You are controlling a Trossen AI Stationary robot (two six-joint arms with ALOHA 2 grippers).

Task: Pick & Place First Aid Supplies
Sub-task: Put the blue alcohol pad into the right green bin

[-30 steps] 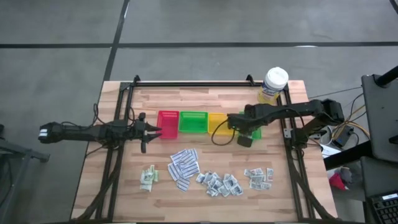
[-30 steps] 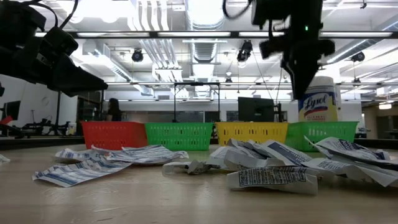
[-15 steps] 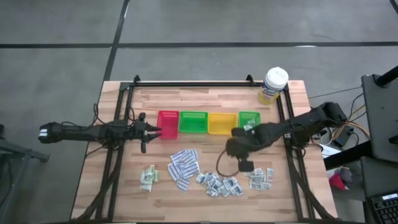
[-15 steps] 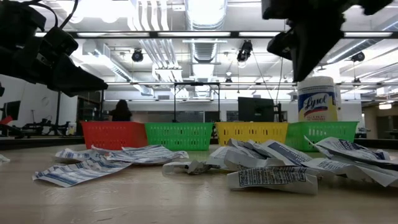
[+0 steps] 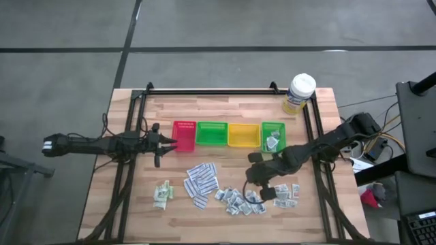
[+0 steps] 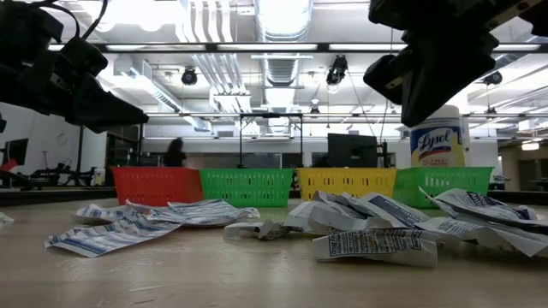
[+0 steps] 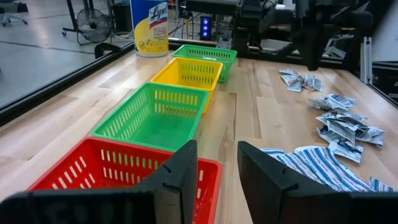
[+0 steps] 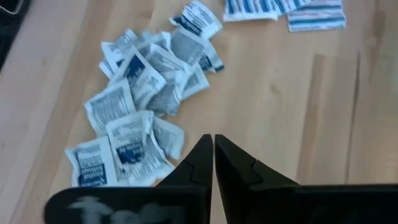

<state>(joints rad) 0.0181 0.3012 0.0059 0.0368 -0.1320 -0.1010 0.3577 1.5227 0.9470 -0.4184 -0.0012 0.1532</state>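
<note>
The right gripper point(image 8: 213, 149), fingers pressed together and empty, is held above the grey-white packets point(image 8: 140, 106).

The left gripper point(image 7: 214, 180) is seen spread beside the red tray point(image 7: 118, 177).

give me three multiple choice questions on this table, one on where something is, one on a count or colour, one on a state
1. Where does the white tub with the yellow label stand?
A. at the table's far right corner
B. inside the red tray
C. among the packets

2. How many plastic trays stand in the row?
A. two
B. four
C. six

3. How are the right hand's fingers?
A. wide open
B. shut on a tray
C. shut, holding nothing

Answers:
1. A: the tub stands by the far right corner, behind the trays.
2. B: the red tray, a green tray, the yellow tray and a second green tray.
3. C: the right hand has its fingers pressed together above the packets, nothing between them.
</note>
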